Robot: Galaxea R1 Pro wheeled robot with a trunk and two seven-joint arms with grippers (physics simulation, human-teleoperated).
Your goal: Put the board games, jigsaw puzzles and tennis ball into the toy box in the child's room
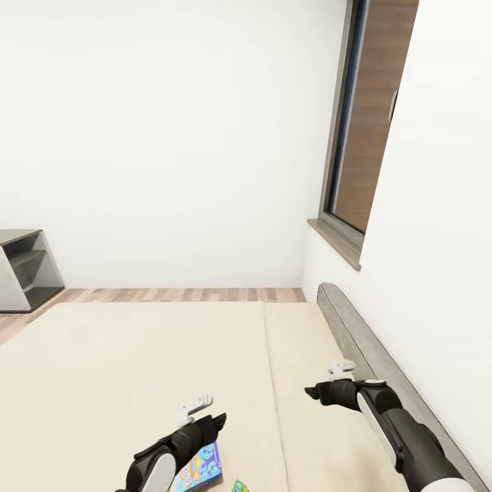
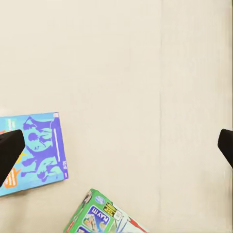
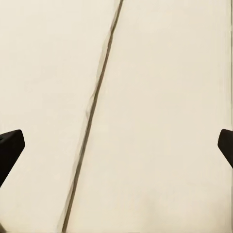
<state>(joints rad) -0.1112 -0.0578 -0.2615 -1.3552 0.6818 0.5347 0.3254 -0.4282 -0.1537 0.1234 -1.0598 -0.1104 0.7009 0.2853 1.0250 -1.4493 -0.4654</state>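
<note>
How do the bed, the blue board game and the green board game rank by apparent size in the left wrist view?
1. Bed, its beige mattress spans the frame.
2. Blue board game, cut by the edge.
3. Green board game, also cropped, so its rank against the blue one is unsure.

Matt beige cloth mattress, glossy printed card game boxes, wood-plank floor.

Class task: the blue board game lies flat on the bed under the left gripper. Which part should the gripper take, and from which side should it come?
Judging from the left wrist view, the blue board game lies flat on the beige bed, so only its thin edges offer a hold. The left gripper, jaws open, should probably descend from above and pinch across one free long edge, away from the green game box.
</note>
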